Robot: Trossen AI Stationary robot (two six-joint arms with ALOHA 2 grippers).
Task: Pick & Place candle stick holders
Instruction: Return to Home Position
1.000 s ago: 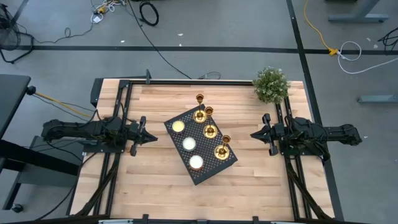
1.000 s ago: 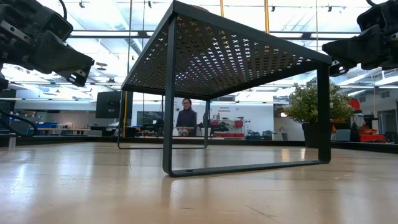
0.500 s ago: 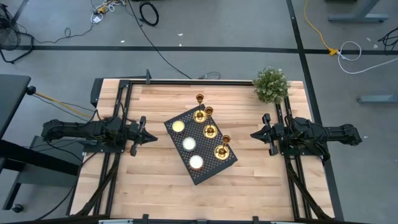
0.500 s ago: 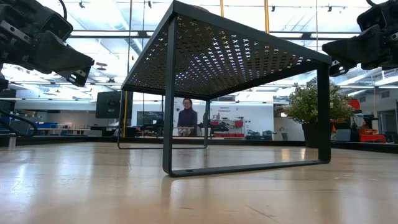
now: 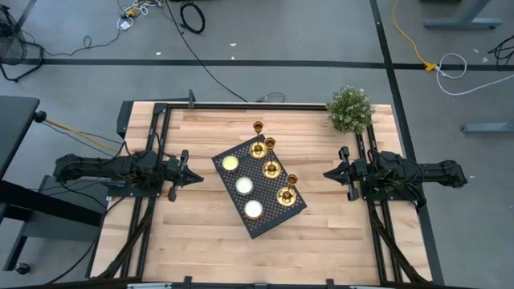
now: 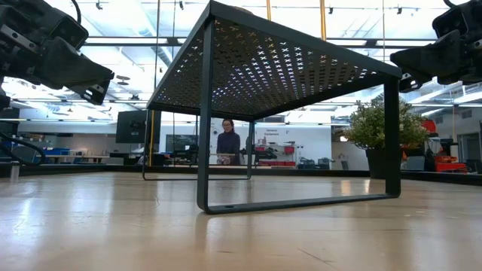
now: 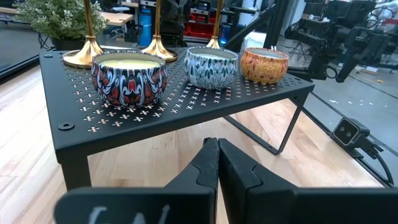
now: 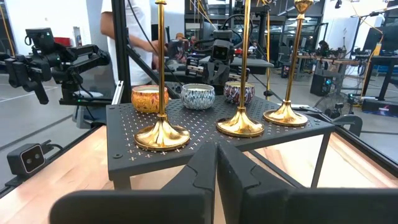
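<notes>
**Desk:** Where do the candle stick holders stand from where you sit?

**Me:** All three are upright in a row on the black shelf in the middle of the table. They line the shelf edge that faces my right arm, with the stems straight up and the bases flat on the mesh.

**Desk:** And the claws?

**Me:** My right claw points level at that row from the table's right side, well apart from it. Its fingers are pressed together on nothing. My left claw mirrors it from the opposite side, also closed and empty.

**Desk:** Which arm would you send, if one had to go?

**Me:** The right, I judge. From the left, the scented candles sit between my claw and the holders, so I would have to reach over them.

**Desk:** And the pose?

**Me:** Both arms lie low and level, aimed inward at the shelf. I read that as parked.
</notes>
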